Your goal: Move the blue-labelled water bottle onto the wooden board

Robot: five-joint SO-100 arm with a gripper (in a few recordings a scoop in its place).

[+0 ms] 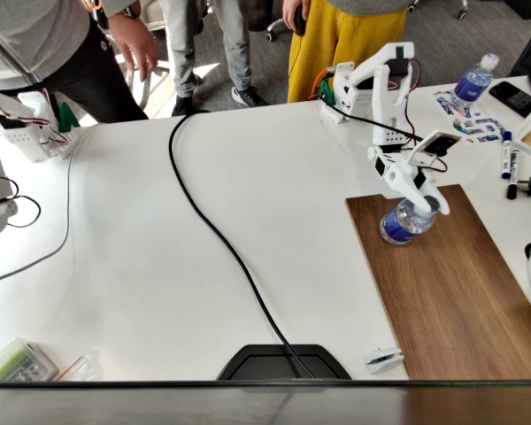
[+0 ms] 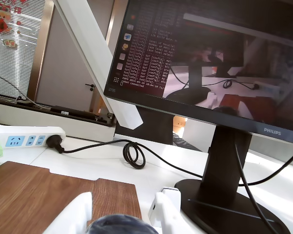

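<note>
- End effector (image 1: 422, 204) grips the blue-labelled water bottle (image 1: 405, 221), fingers closed around its upper part.
- Bottle stands on the wooden board (image 1: 451, 292), at its far-left corner on the white desk (image 1: 203, 266).

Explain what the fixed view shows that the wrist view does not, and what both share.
Fixed view alone: the whole white arm, people standing behind the table, a second bottle with a white cap, and marker pens. Wrist view alone: a power strip and a coiled black cable. Both share: the wooden board, the gripper and the blue-labelled water bottle between its fingers.
</note>
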